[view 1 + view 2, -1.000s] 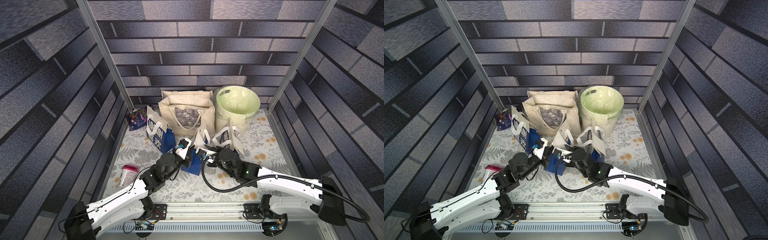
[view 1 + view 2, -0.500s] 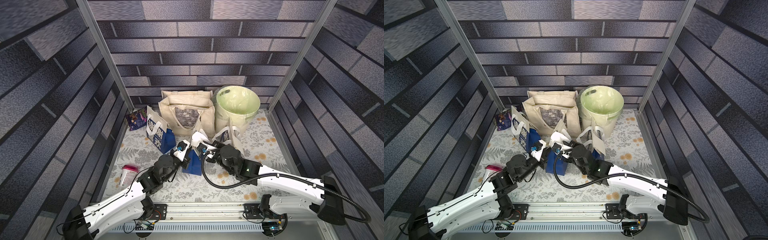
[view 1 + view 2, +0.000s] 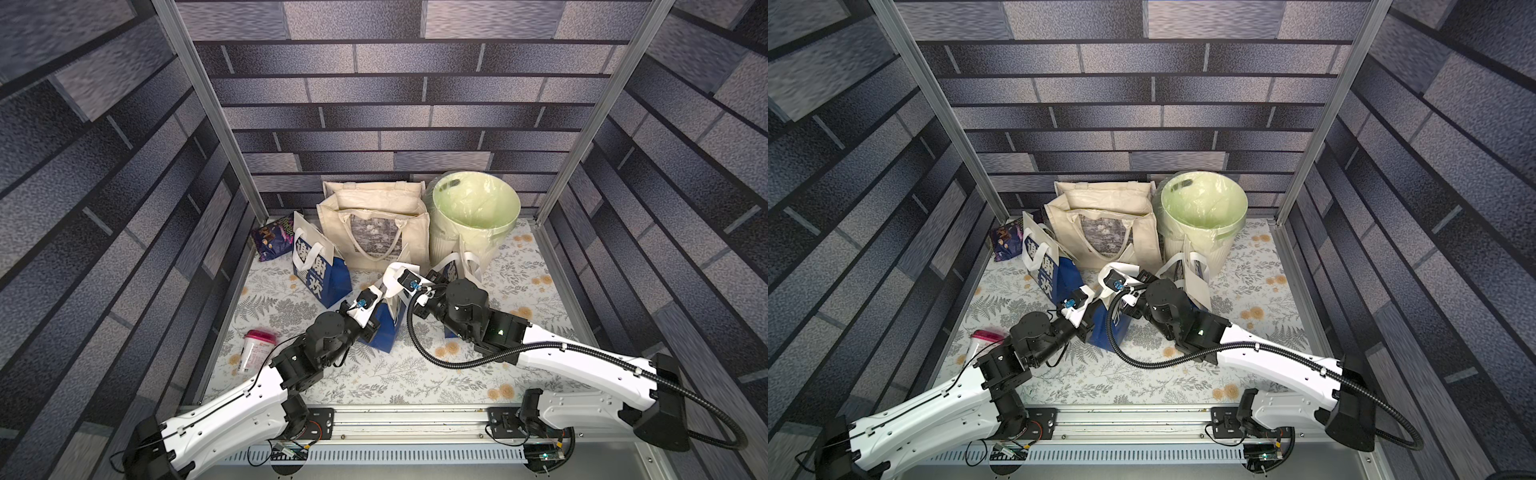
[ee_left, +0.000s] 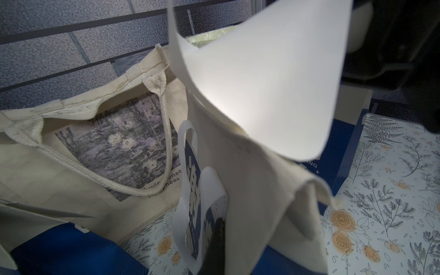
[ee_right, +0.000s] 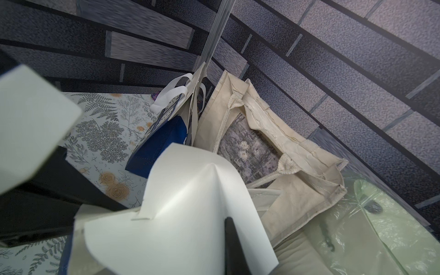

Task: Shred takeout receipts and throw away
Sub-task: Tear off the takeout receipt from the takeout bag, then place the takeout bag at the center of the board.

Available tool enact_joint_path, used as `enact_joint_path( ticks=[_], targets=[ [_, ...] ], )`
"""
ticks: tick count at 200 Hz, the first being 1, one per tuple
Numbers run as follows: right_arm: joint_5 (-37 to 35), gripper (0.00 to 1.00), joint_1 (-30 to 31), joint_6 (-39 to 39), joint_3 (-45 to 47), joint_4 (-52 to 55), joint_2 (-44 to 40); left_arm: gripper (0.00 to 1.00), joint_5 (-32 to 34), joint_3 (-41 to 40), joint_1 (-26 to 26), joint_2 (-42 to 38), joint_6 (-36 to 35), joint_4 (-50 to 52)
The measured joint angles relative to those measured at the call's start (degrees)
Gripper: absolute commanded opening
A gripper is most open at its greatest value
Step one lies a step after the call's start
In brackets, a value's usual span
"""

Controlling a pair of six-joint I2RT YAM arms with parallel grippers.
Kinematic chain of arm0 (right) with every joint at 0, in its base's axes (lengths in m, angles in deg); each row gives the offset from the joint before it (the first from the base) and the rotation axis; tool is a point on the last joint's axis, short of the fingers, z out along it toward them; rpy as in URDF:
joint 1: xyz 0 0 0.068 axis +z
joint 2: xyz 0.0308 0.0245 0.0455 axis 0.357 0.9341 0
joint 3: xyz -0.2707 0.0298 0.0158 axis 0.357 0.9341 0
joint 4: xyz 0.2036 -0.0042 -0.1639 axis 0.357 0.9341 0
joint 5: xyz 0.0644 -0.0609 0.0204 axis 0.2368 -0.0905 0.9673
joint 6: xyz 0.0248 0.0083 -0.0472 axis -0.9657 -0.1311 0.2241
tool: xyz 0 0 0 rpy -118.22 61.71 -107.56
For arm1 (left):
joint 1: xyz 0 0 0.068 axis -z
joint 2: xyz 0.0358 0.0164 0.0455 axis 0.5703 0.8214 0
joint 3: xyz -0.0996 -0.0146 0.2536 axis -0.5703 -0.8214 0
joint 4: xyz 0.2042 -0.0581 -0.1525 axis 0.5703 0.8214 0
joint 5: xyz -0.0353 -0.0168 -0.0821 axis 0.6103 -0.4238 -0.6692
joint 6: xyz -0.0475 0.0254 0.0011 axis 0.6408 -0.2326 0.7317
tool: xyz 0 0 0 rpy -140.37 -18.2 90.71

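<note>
In a top view the receipt (image 3: 387,277) rises from the bag (image 3: 384,326), between both sets of jaws.

From the left wrist, the left jaws are pressed together beside the bag's rim. I can't tell whether they hold it.

From the right wrist, the right jaws pinch the receipt. It is best lifted slowly and straight out, towards the bin (image 5: 392,214) beyond.

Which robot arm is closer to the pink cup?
Left. The left arm runs right beside the cup. The right arm is across the table, past the blue bag.
</note>
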Motion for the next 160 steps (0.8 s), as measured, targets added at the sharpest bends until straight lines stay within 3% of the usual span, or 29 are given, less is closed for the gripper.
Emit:
enact_joint_path(
  ticks=[63,144,148,154,160],
  targets=[
    [2.8,0.00,-1.4,-5.3,-3.9,2.1,0.3,0.00,0.2,0.0,0.0,-0.7,-0.6,0.8],
    [1.4,0.00,-2.8,-9.2,-7.9,-2.3,-1.7,0.00,0.7,-0.1,0.0,-0.5,-0.6,2.6],
    [1.4,0.00,-2.8,-9.4,-7.8,-2.3,-1.7,0.10,0.7,-0.1,0.0,-0.6,-0.6,2.6],
    [1.4,0.00,-2.8,-9.7,-7.8,-2.3,-1.7,0.35,0.7,-0.1,0.0,-0.6,-0.6,2.6],
    [1.5,0.00,-2.9,-9.9,-7.8,-2.1,-1.7,0.45,0.7,-0.2,0.0,-0.6,-0.9,2.6]
  ],
)
